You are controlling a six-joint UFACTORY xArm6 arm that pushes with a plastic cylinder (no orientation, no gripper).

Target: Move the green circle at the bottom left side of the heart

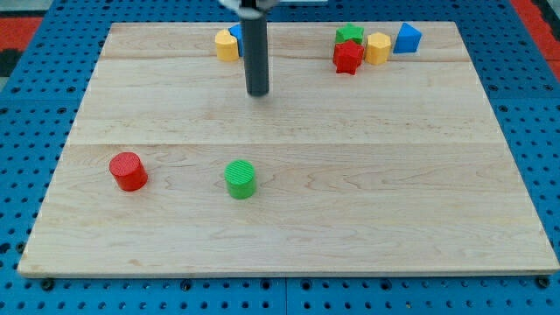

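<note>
One green circle (240,179) sits low on the bench (420,201), right of a red circle (129,171). My tip (257,93) stands well above it, apart. No pincer shows.

Pale wooden board (350,227) on blue perforated table (26,131); even light.
</note>
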